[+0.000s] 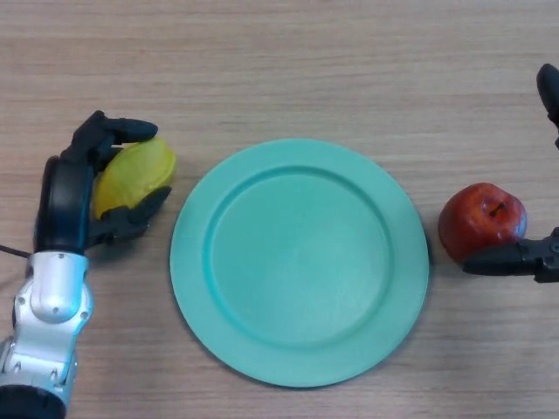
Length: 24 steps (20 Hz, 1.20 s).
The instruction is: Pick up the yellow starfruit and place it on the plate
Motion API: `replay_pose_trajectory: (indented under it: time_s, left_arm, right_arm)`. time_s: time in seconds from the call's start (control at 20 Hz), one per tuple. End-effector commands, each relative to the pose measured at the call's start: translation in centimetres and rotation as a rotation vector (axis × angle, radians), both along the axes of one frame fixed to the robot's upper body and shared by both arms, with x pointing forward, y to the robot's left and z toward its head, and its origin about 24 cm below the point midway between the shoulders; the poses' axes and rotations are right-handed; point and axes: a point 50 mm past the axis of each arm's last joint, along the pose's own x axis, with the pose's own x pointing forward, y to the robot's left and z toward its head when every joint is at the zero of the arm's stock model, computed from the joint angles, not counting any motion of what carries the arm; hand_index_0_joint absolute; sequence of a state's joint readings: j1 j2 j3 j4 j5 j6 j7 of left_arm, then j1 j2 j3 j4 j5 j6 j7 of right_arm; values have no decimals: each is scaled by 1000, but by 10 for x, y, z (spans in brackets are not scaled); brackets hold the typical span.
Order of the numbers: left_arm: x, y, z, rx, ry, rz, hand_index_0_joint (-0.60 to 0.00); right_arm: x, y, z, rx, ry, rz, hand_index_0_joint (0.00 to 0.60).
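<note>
The yellow starfruit (137,175) lies at the left of the wooden table, just left of the round green plate (300,260). My left hand (74,194) is curled round the starfruit, fingers over its top and thumb under its near side. My right hand (524,257) shows at the right edge, one finger stretched out above the near side of a red apple (483,220) and another part of it at the upper right edge. The plate holds nothing.
The red apple lies just right of the plate's rim. The wooden table (279,70) spreads behind the plate.
</note>
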<state>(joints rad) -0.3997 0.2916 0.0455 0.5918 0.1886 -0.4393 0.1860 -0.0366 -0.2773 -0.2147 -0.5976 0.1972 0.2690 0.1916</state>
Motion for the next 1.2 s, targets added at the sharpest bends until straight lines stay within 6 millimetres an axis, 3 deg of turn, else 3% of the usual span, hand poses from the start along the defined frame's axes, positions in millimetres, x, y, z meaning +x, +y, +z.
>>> replay_pose_trajectory:
  time_s: [0.05, 0.2, 0.25, 0.4, 0.55, 0.7, 0.95, 1.1, 1.2]
  left_arm:
    - [-6, 19, 57, 40, -256, 11, -600]
    - [-18, 17, 84, 16, -323, -7, -600]
    - [-25, 10, 94, -54, -346, -50, -600]
    - [-35, -24, 100, -284, -280, -229, -600]
    - [-47, -66, 94, -207, -253, -340, -600]
    - [-43, -75, 81, -185, -178, -336, -600]
    - [-33, -86, 41, -153, 120, -407, -600]
    - [-30, -86, 34, -99, 151, -378, -600]
    - [-29, -87, 32, -49, 141, -360, -402]
  right_arm:
    - [-13, -1, 32, -26, -196, 3, 0]
    - [-12, 3, 33, -29, -181, 10, 0]
    - [-12, 5, 33, -29, -179, 17, 0]
    - [-11, 7, 34, -22, -180, 26, 0]
    - [-11, 7, 33, -24, -175, 22, 0]
    - [-11, 8, 33, -24, -177, 24, 0]
    - [-13, 8, 36, -34, -202, 13, 0]
    - [-16, 9, 36, -27, -193, 15, 0]
    - [-17, 10, 37, -25, -189, 18, 0]
